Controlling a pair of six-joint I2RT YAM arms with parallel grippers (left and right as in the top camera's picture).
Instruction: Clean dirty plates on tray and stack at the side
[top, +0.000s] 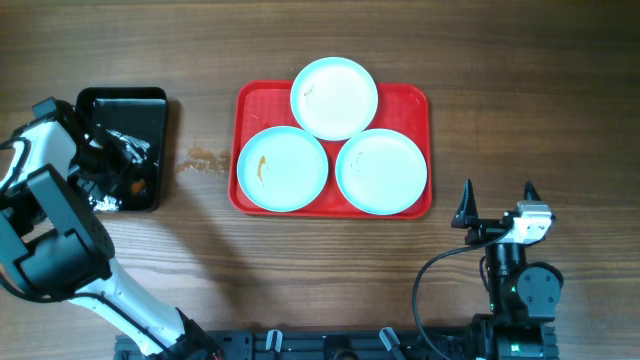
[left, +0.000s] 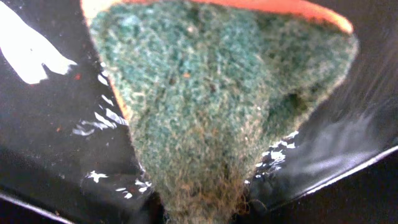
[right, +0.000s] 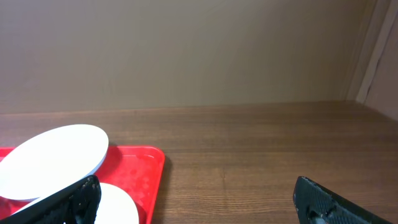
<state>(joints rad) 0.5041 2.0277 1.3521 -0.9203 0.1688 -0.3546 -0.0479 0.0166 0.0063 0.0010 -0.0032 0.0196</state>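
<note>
Three pale round plates lie on the red tray (top: 250, 100): one at the back (top: 334, 97), one front left (top: 283, 169) with an orange-brown smear, one front right (top: 381, 171). My left gripper (top: 118, 162) is down in the black tray (top: 150, 105). In the left wrist view a green-faced sponge (left: 211, 93) with an orange back fills the frame and narrows to a pinch at the bottom, where my gripper (left: 199, 214) is shut on it. My right gripper (top: 497, 200) stands open over bare table right of the red tray (right: 146, 171), apart from the plates (right: 56, 158).
A brown smear (top: 205, 160) marks the wood between the black tray and the red tray. The black tray's floor (left: 37, 124) is wet and glossy. The right arm's base (top: 520, 290) sits at the front right edge.
</note>
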